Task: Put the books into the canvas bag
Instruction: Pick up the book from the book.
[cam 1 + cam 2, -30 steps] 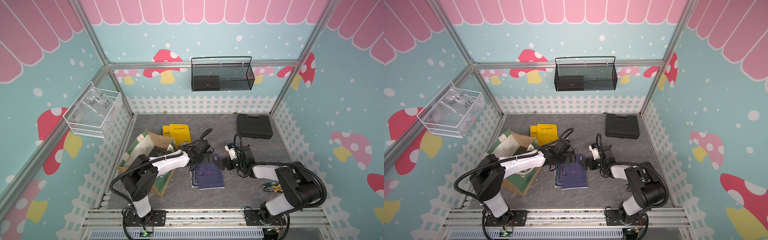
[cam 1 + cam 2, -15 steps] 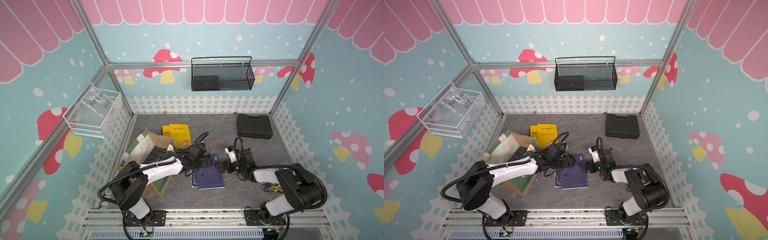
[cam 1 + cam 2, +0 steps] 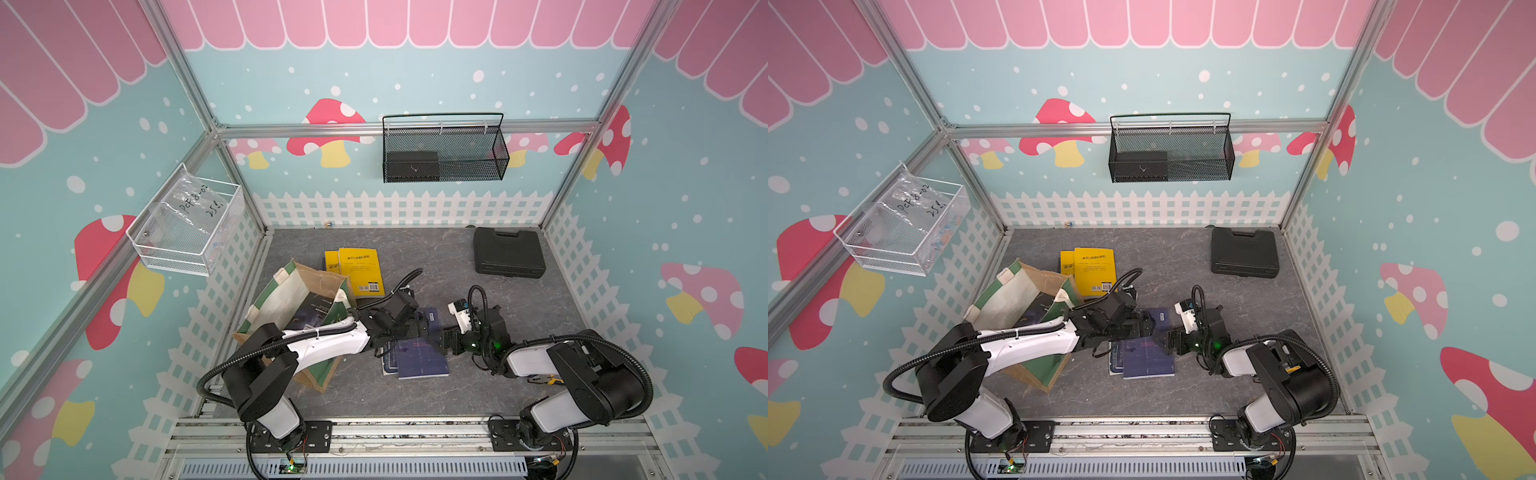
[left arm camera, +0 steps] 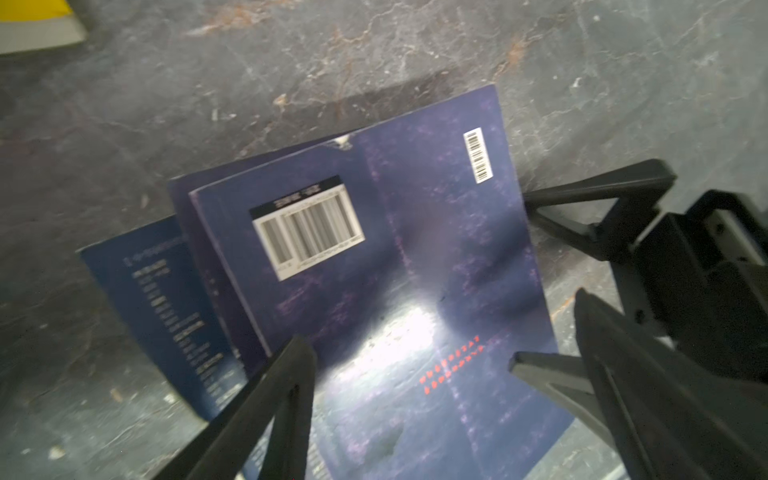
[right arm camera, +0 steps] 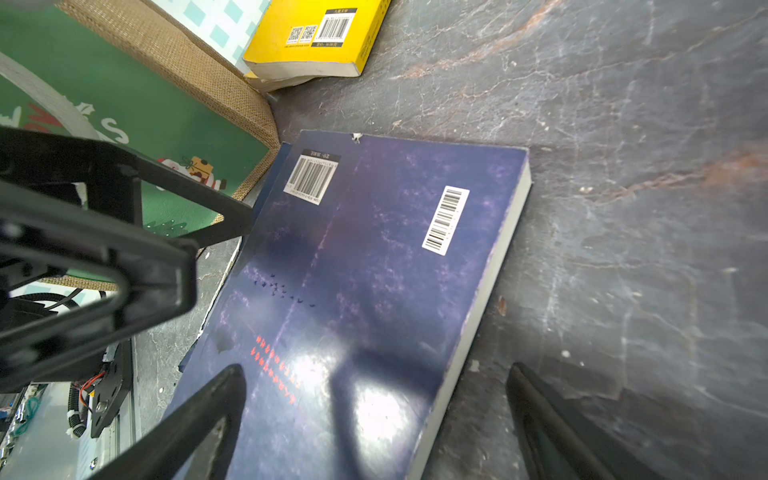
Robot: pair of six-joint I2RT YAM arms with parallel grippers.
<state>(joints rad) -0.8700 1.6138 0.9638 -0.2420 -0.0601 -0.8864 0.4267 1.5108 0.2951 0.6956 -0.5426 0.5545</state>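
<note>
Now the left arm reaches out from the bag (image 3: pixel 286 291), so its left gripper (image 3: pixel 420 328) hangs low over the navy books (image 3: pixel 419 359), likely the next pickup. It is wide open and empty, straddling the top cover. The right gripper (image 3: pixel 451 338), also spread and empty, straddles that book's page edge from the opposite side.

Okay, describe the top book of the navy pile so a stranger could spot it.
Find the tan canvas bag standing on the grey floor; beside it sits a pile of navy books. The top book is purplish, with two white barcode labels and red lettering; the lowest book is brighter blue.
</note>
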